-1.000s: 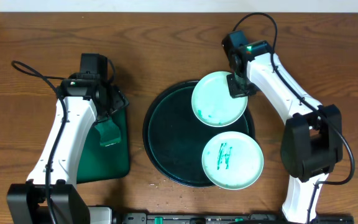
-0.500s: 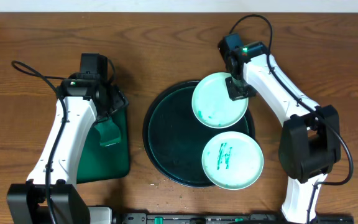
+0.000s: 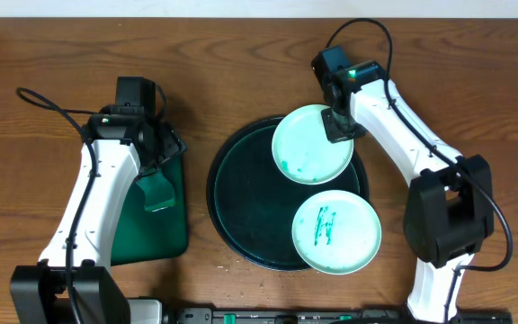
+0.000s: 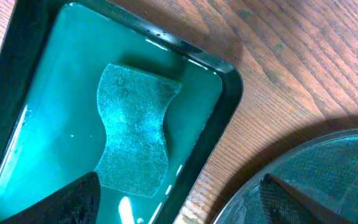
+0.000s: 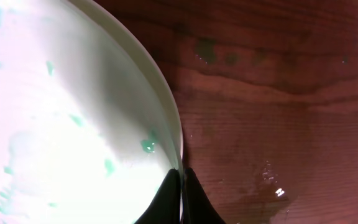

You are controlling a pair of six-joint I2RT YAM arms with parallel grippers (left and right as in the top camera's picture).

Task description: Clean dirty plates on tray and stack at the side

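The upper plate (image 3: 311,144) has slid a little to the left over the tray (image 3: 241,193), carried by the right claw (image 3: 339,127), which is pinched tight on the plate's right rim. Faint green specks dot its face. A second plate (image 3: 336,231), marked with a green scribble, lies at the tray's lower right edge. The left claw (image 4: 179,198) hangs spread wide above the sponge (image 4: 132,134) in the small rectangular tray (image 4: 229,93) on the tabletop (image 3: 241,54), touching nothing.
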